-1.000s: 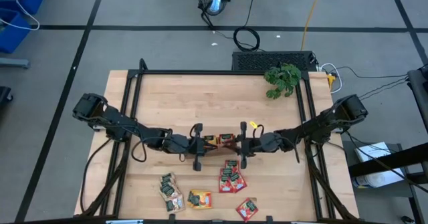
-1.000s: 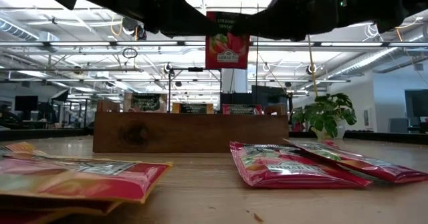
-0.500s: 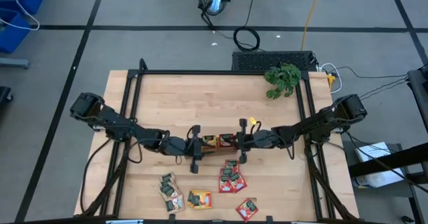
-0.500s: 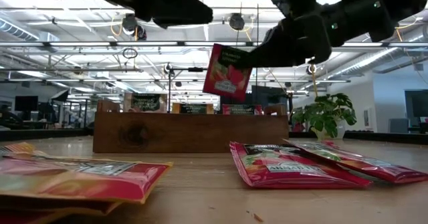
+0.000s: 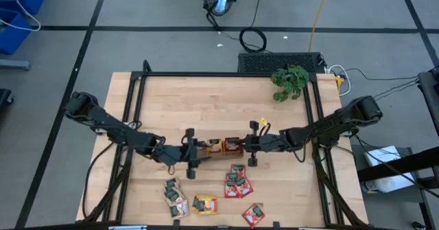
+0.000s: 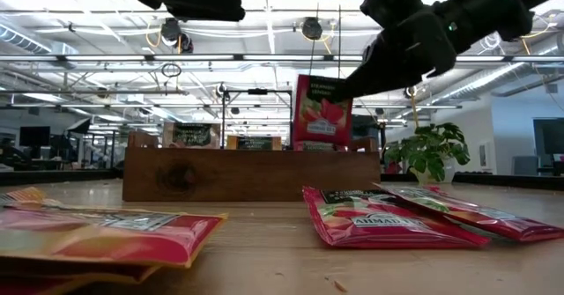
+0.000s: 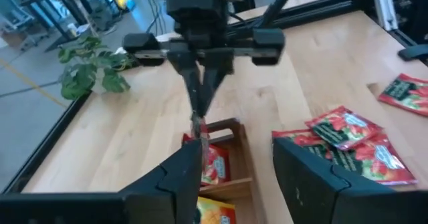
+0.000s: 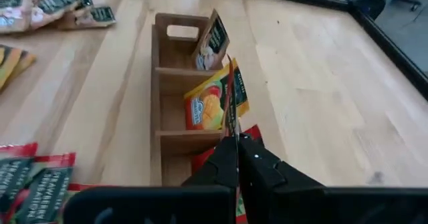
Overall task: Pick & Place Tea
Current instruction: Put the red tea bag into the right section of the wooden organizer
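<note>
- Red strawberry-print sachet [image 6: 322, 110], green band on top
- Orange mango-print sachet [image 8: 212, 102]
- Brown wooden tray [image 8: 168, 103]
- Pale wood table [image 5: 206, 106]
- Green plant [image 5: 289, 81]

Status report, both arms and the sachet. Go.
Right end effector shut on red sachet above tray. Left end effector open, beside tray. Nothing in the way.

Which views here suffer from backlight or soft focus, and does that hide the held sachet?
Low view: bright ceiling lights leave both arms as silhouettes, and the near sachets look soft, yet the red sachet in the right claw reads clearly. Right wrist view: that sachet is edge-on, its face unseen. High view: evenly lit.
</note>
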